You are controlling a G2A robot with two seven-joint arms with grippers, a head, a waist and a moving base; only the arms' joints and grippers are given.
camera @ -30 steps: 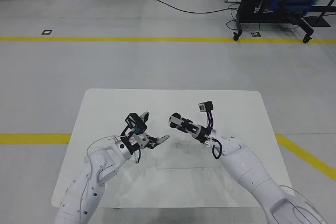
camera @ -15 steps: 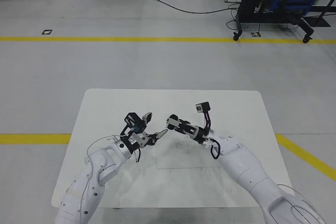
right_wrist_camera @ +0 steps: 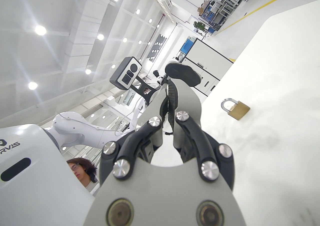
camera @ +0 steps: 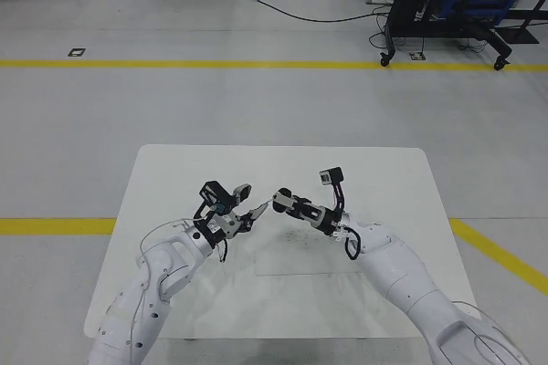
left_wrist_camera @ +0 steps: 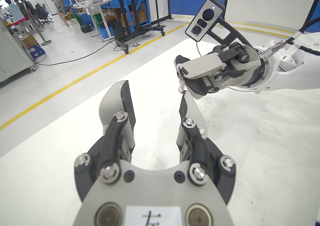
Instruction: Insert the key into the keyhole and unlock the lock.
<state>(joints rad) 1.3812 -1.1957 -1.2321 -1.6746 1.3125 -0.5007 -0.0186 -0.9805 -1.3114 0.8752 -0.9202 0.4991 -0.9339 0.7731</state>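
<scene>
Key (left_wrist_camera: pixel 181 84), small, flat, silver metal, hangs between the two grippers above mid-table. Left: white left gripper (left_wrist_camera: pixel 155 104) with black ribbed pads, fingers wide apart and holding nothing, one pad just beside the key tip. Right: right gripper (left_wrist_camera: pixel 182 71) clamped on the key's head, blade pointing down. Brass padlock (right_wrist_camera: pixel 236 109) with silver shackle lies flat on the white table (camera: pixel 384 173); shackle looks closed. Key likely light, stiff, slick, so grip the head only. Lock probably slides: pinch the brass body and keep the keyhole end free.
</scene>
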